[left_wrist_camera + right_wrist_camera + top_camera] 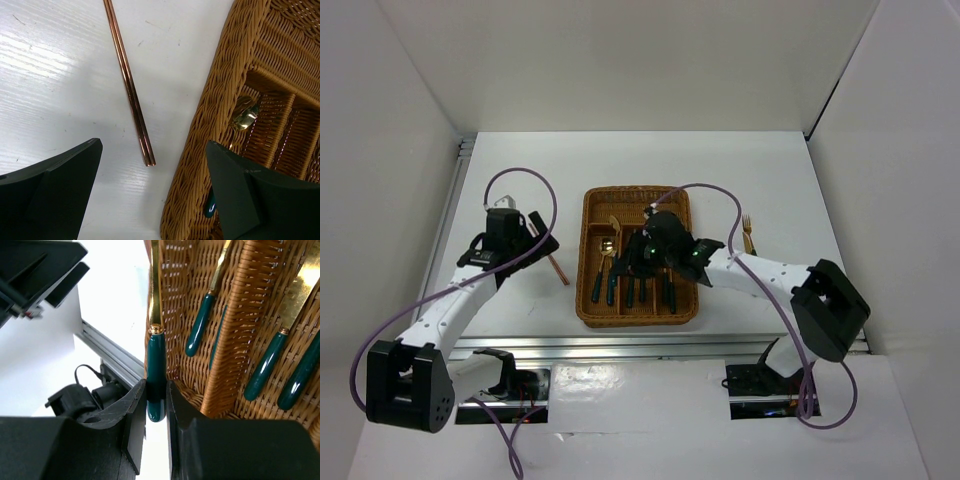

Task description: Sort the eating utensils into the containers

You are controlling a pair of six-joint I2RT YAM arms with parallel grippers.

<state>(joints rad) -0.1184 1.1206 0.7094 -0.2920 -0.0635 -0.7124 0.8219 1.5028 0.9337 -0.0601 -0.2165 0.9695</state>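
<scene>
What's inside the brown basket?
Gold utensils with green handles lie in the basket's long slots, a spoon among them. The right arm covers the middle, so whatever lies beneath it is hidden.

Bright, even overhead light — white glare streaks on table (45,55); soft faint shadows; tray (210,125) weave sharp.
</scene>
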